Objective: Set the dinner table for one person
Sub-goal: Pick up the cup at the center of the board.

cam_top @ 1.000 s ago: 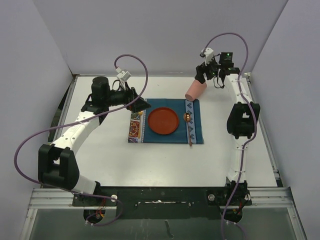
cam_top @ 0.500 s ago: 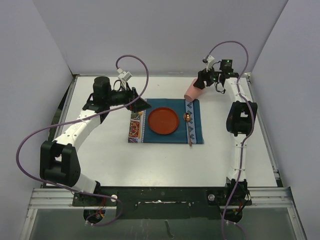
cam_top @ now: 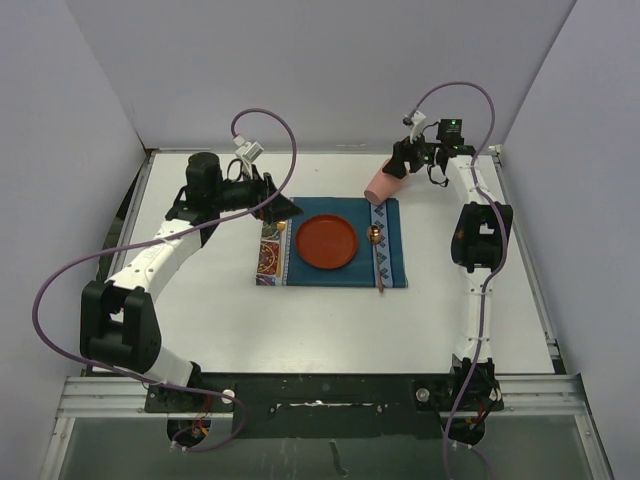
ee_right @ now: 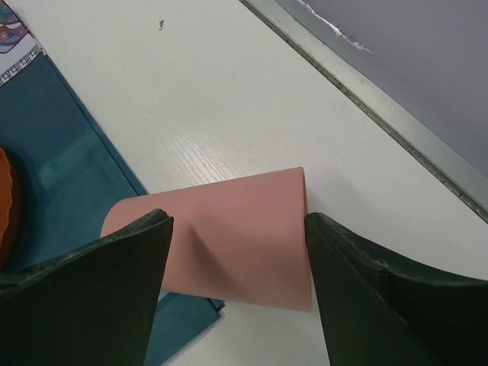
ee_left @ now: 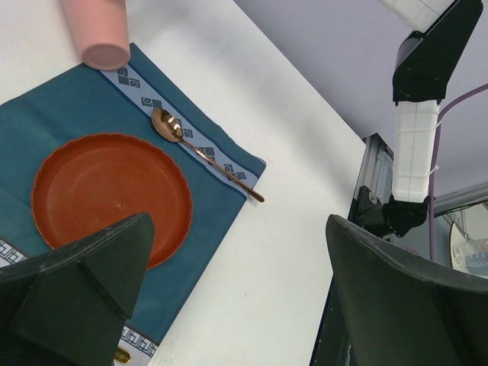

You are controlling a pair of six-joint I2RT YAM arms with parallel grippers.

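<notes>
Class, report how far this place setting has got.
Done: red plate on the teal placemat, spoon on its right border. Now: the right gripper is closing on the pink cup tilted by the mat's far right corner. Left: stand the cup upright on the dinner table; the left gripper hangs open.

High overview, close wrist views share placemat (cam_top: pixel 394 250).
</notes>
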